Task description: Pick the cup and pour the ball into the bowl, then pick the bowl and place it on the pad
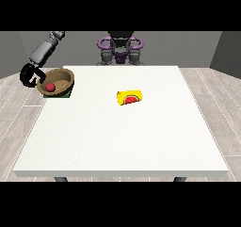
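Robot hand (29, 76) beside bowl (60, 81) (ball (50, 86) inside); cup (130, 97) toppled mid-table.

One white table (122, 141) carries one wooden bowl (66, 75) holding one red ball (50, 86), one green pad (67, 94), one yellow cup (130, 97) — one hand (29, 75) visible.
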